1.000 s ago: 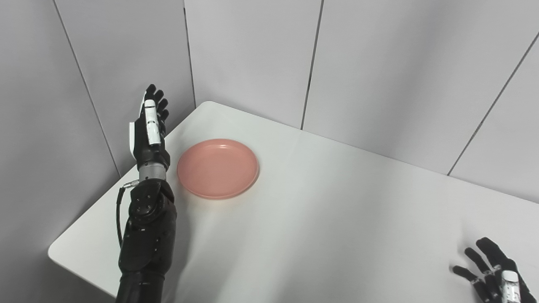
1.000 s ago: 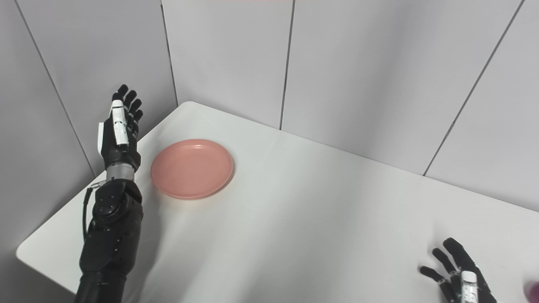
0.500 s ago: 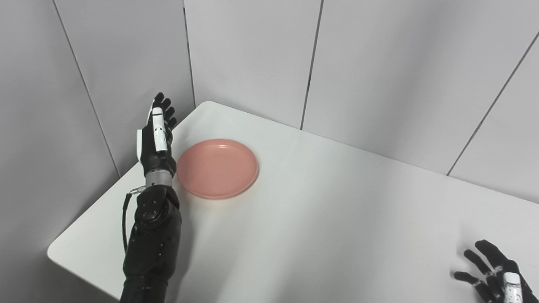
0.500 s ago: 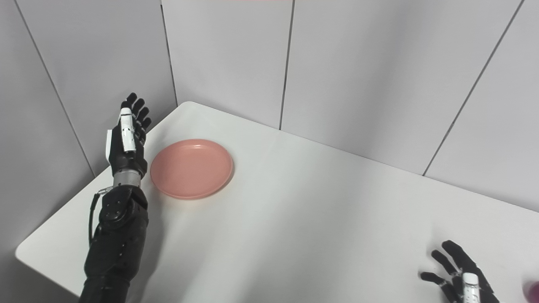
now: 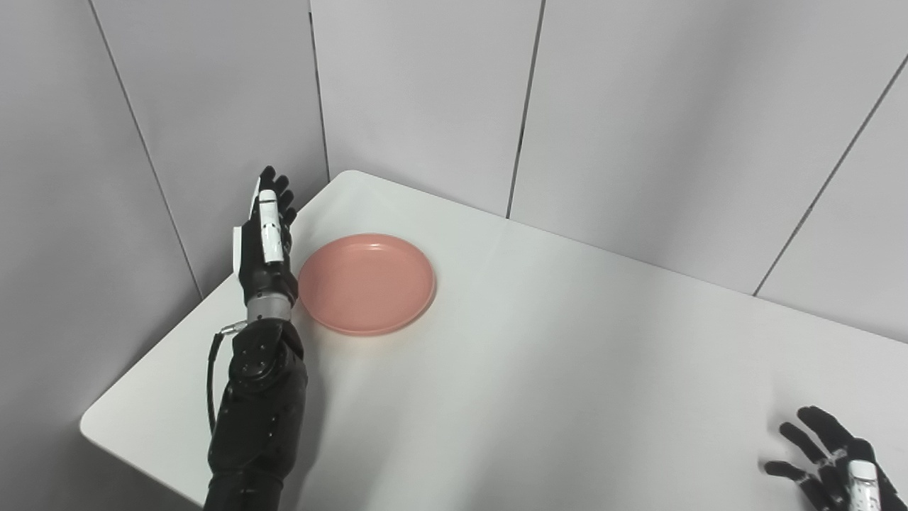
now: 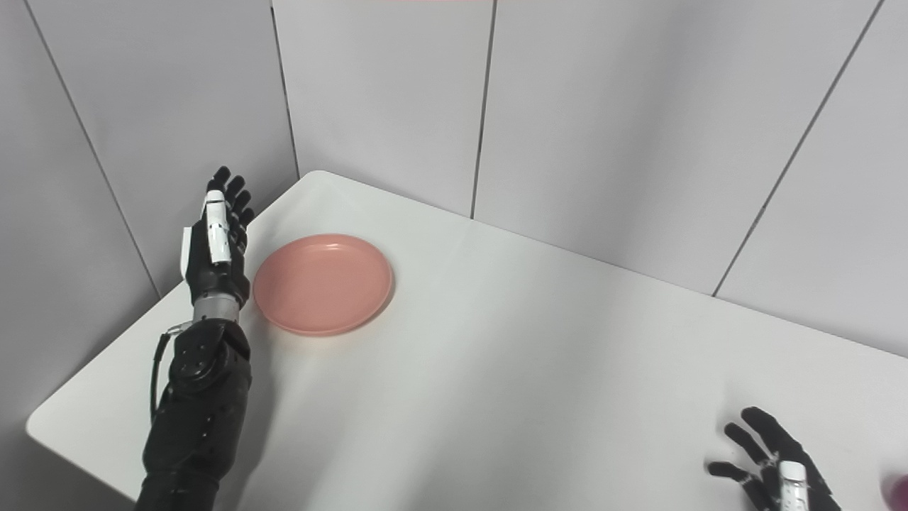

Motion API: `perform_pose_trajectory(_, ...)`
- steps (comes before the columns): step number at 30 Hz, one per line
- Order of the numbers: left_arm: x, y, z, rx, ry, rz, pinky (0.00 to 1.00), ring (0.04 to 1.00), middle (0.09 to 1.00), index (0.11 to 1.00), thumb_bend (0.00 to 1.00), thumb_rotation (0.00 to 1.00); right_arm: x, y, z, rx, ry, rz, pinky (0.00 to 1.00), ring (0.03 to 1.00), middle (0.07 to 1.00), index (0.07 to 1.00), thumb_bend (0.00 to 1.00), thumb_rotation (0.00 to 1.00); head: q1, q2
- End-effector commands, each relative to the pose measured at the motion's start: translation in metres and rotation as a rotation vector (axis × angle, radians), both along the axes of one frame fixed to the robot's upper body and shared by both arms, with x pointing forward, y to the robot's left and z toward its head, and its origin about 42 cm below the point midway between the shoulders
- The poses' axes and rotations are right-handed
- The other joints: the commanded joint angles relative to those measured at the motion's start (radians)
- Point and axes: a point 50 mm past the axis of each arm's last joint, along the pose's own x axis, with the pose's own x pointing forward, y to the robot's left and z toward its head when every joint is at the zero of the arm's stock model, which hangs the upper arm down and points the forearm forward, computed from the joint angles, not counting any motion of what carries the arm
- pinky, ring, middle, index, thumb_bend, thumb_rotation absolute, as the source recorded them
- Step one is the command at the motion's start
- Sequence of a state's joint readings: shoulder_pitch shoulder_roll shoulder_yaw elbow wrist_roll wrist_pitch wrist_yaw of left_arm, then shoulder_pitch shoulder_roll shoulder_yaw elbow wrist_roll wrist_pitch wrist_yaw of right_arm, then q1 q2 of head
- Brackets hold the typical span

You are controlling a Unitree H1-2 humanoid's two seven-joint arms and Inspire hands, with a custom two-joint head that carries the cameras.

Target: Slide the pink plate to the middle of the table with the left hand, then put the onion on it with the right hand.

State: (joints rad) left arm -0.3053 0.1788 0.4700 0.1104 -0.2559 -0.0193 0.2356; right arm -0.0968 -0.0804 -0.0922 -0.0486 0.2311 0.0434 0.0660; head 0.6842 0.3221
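A round pink plate point(image 5: 367, 282) lies empty on the white table point(image 5: 539, 369), near its far left corner. My left hand point(image 5: 265, 238) stands edge-on right beside the plate's left rim, fingers straight and together, holding nothing; whether it touches the rim is unclear. My right hand point(image 5: 831, 465) rests low at the bottom right corner with fingers spread, open. A sliver of a purple thing, possibly the onion point(image 6: 899, 488), shows at the right edge of the right eye view, just right of that hand point(image 6: 777, 468).
Grey wall panels point(image 5: 425, 92) close in the table at the back and on the left. The table's left edge point(image 5: 142, 369) runs just beside my left forearm point(image 5: 257, 397).
My left hand has come down and moved right a little, closer to the plate's left rim. The plate and my right hand have stayed put.
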Motion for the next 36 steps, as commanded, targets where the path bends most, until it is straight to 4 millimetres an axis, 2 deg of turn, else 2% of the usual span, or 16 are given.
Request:
perform_pose_trajectory(1, 0.002, 0.002, 0.016, 0.033, -0.058, 0.009, 0.99, 0.975, 0.973, 0.945, 0.35, 1.0, -0.001, -0.003, 0.002, 0.004, -0.01, 0.008, 0.45, 0.747, 0.794, 0.705, 0.74, 0.75, 0.0, 0.001)
perform_pose_trajectory(18, -0.002, 0.002, 0.01, 0.014, -0.042, 0.04, 1.0, 0.977, 0.973, 0.944, 0.36, 1.0, -0.001, -0.007, 0.003, -0.015, -0.014, 0.012, 0.47, 0.763, 0.806, 0.71, 0.84, 0.76, 0.006, 0.006)
perform_pose_trajectory(25, -0.007, 0.003, 0.006, 0.015, -0.027, 0.047, 0.99, 0.973, 0.968, 0.941, 0.37, 1.0, 0.0, -0.008, 0.002, -0.011, -0.01, 0.01, 0.47, 0.769, 0.81, 0.711, 0.81, 0.76, 0.01, 0.01)
perform_pose_trajectory(27, -0.006, 0.002, 0.002, 0.014, -0.024, 0.038, 0.99, 0.968, 0.964, 0.936, 0.37, 1.0, 0.0, -0.007, 0.003, -0.011, -0.013, 0.013, 0.47, 0.776, 0.817, 0.715, 0.83, 0.76, 0.01, 0.01)
perform_pose_trajectory(36, 0.0, 0.0, -0.009, -0.012, 0.003, 0.01, 0.99, 0.966, 0.97, 0.947, 0.36, 1.0, 0.0, -0.007, 0.004, -0.004, -0.012, 0.018, 0.49, 0.779, 0.819, 0.715, 0.83, 0.76, 0.01, 0.01)
